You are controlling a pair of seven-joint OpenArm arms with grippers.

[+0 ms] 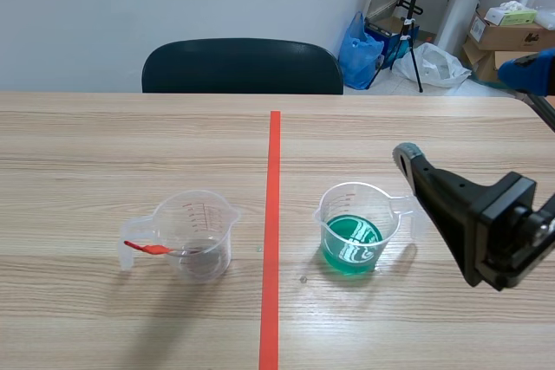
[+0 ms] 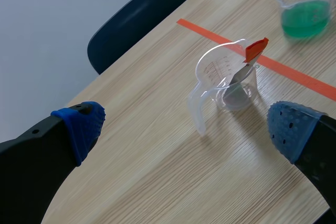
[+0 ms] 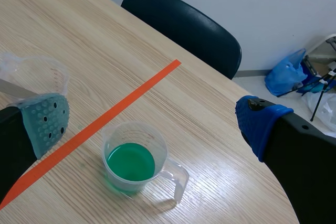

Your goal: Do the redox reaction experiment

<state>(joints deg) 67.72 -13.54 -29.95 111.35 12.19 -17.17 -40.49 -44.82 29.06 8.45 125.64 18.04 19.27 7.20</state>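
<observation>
A clear measuring cup (image 1: 198, 233) stands left of the tape line, with a small dark bit at its bottom and a metal spoon with a red handle (image 1: 146, 249) leaning out over its rim. Right of the line a second clear cup (image 1: 355, 227) holds green liquid (image 1: 351, 243). My right gripper (image 1: 468, 114) hangs open above and to the right of the green cup, which sits to the left of its fingers (image 3: 134, 158). My left gripper (image 2: 184, 129) is open and holds nothing, above the table, with the spoon cup (image 2: 226, 77) ahead of it and apart from it.
An orange-red tape line (image 1: 273, 240) runs down the middle of the wooden table. A dark chair (image 1: 243, 65) stands behind the far edge. Boxes, a blue bag and a stand (image 1: 416, 23) are on the floor at the back right.
</observation>
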